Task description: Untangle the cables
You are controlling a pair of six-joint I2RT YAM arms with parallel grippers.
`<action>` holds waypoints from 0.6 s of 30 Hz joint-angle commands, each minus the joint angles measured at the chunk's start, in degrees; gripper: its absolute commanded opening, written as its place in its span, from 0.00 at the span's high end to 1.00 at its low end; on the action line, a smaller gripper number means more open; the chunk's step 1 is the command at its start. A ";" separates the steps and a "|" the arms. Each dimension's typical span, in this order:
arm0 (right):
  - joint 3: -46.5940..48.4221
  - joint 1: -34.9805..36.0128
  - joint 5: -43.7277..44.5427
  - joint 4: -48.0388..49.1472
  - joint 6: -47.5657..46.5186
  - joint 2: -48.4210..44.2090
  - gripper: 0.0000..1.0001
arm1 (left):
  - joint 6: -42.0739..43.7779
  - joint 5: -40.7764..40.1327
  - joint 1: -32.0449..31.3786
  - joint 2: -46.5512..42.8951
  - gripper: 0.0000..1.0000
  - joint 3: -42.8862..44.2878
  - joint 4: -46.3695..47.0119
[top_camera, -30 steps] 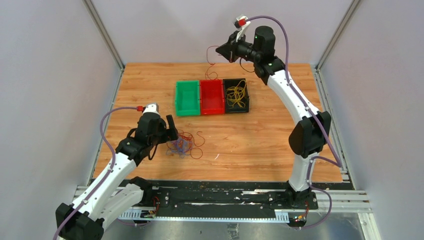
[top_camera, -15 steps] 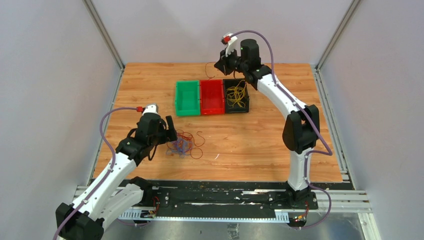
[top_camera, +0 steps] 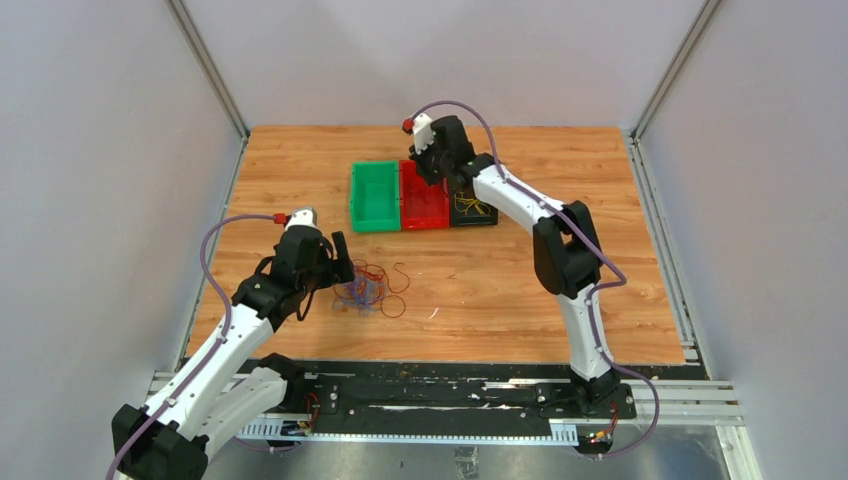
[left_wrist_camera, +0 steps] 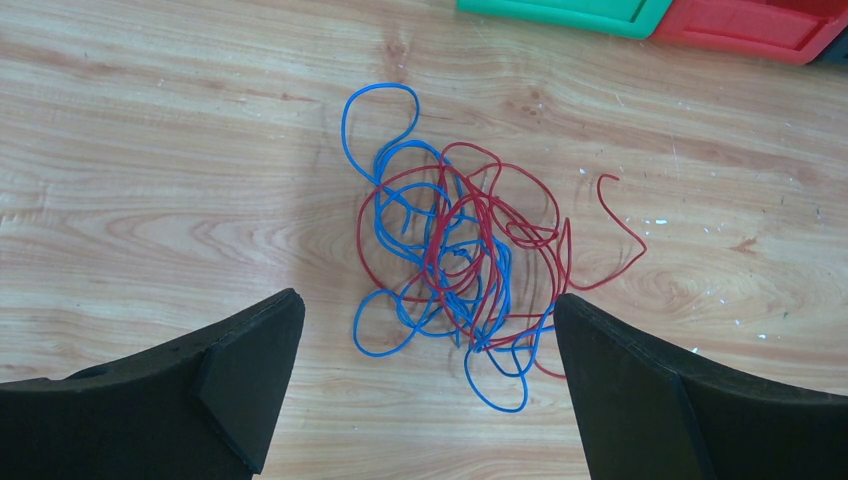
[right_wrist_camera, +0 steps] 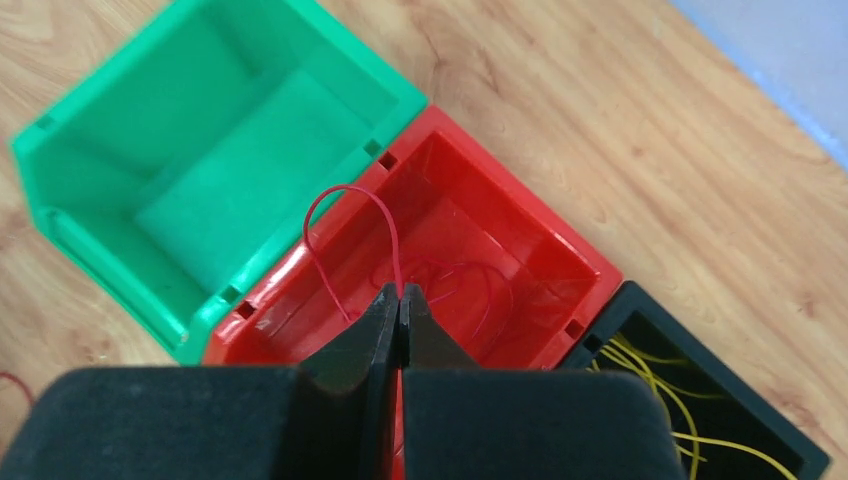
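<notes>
My right gripper (right_wrist_camera: 400, 298) is pinched shut on a red cable (right_wrist_camera: 349, 187), its loop standing up over the red bin (right_wrist_camera: 480, 215). It looks light, springy and hair-thin, so it may cling when released. My left gripper (left_wrist_camera: 428, 305) hangs wide open over the tangle (left_wrist_camera: 450, 250) of red and blue on the table (left_wrist_camera: 150, 150). I'd take an outer loop or the loose red end (left_wrist_camera: 620, 225) — never the knotted middle.
</notes>
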 commanded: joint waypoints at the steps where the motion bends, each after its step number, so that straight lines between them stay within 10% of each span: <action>1: 2.99 0.49 3.75 -2.66 0.49 4.10 1.00 | -0.81 -0.37 -0.33 -0.73 0.00 0.28 -0.71; 18: 7.03 0.50 1.11 -3.22 -2.25 12.76 1.00 | -1.17 -0.81 -0.38 -0.21 0.00 0.52 -1.06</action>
